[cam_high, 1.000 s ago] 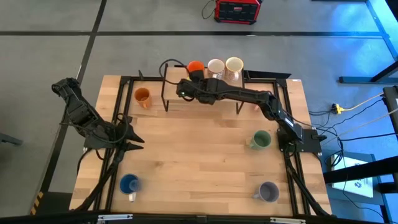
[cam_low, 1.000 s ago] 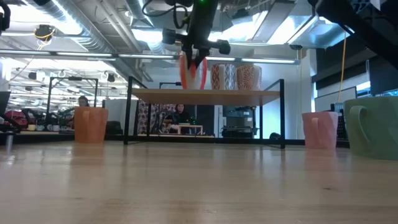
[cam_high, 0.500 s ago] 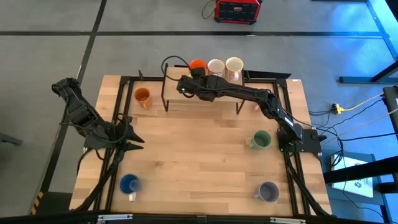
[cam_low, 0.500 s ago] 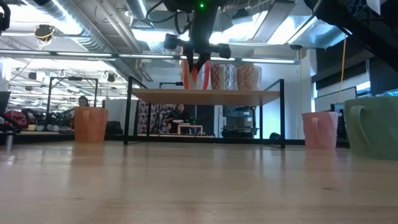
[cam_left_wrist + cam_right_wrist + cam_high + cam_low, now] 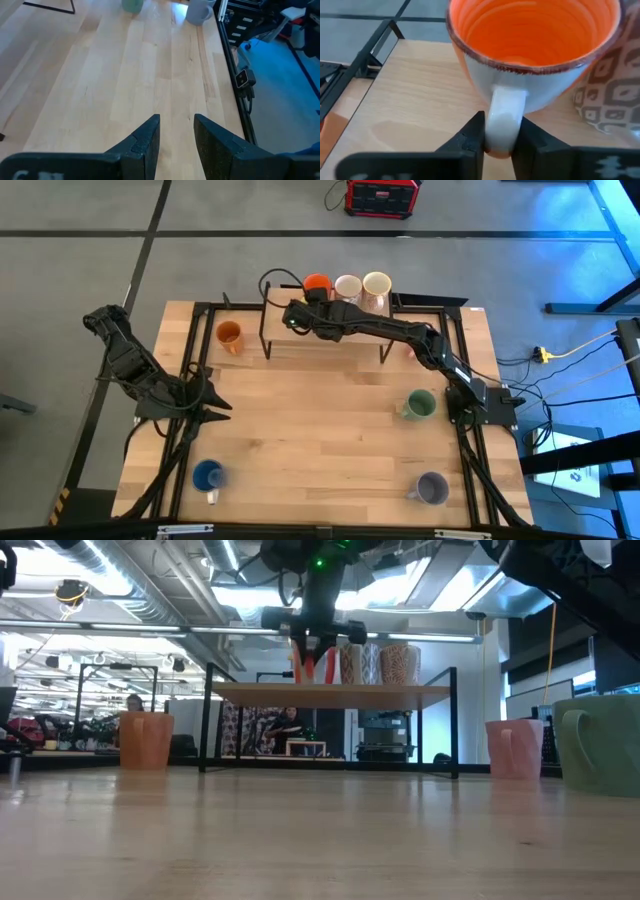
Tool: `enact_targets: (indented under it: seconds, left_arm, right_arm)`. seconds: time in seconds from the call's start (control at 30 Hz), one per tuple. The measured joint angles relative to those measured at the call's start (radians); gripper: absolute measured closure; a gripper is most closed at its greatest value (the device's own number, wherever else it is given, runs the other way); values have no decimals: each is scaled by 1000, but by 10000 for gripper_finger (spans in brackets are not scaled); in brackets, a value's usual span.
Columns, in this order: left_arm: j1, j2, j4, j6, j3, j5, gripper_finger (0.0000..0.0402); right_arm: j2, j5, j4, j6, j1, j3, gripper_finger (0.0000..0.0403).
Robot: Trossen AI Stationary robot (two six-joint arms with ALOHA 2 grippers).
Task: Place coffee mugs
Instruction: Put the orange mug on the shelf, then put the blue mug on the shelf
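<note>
My right gripper (image 5: 499,145) reaches over the black-framed shelf (image 5: 400,690) at the table's far edge and is opening on the red-orange mug (image 5: 317,283), which has an orange inside (image 5: 535,30). Two cream patterned mugs (image 5: 347,287) (image 5: 377,284) stand on the shelf to its right. On the table stand the amber mug (image 5: 229,335), green mug (image 5: 419,405), blue mug (image 5: 208,475), lavender mug (image 5: 431,487) and pink mug (image 5: 515,748). My left gripper (image 5: 176,135) is open above the table's left side. My right gripper is loosening on the red-orange mug's white handle (image 5: 506,107) between its two fingers. The fingers come slanting down from above and from the table's near side. The mug stands upright, and its base (image 5: 315,680) looks to be on the shelf board beside the cream mugs.
The shelf's black legs (image 5: 265,330) stand on the table's far half. The right arm (image 5: 400,335) stretches across the shelf's right part. Bare wood lies in the table's middle (image 5: 320,420). A red box (image 5: 382,196) sits on the floor beyond the table.
My right gripper has moved down and a little toward the far edge with the red-orange mug. The mug has come from a tilt to upright and has dropped to the shelf board. The hold has begun to loosen.
</note>
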Motion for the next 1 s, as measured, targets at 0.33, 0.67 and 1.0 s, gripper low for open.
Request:
enact_targets:
  seconds: [0.33,0.67,1.0]
  left_arm:
    - [0,0,0,0,0,2,287]
    - [0,-1,-2,0,0,22,287]
    - [0,-1,-1,0,0,55,287]
  right_arm:
    - [-13,-7,-2,-22,0,-1,220]
    - [-77,-83,-75,-35,27,-1,187]
    - [-190,-167,-151,-198,158,0,187]
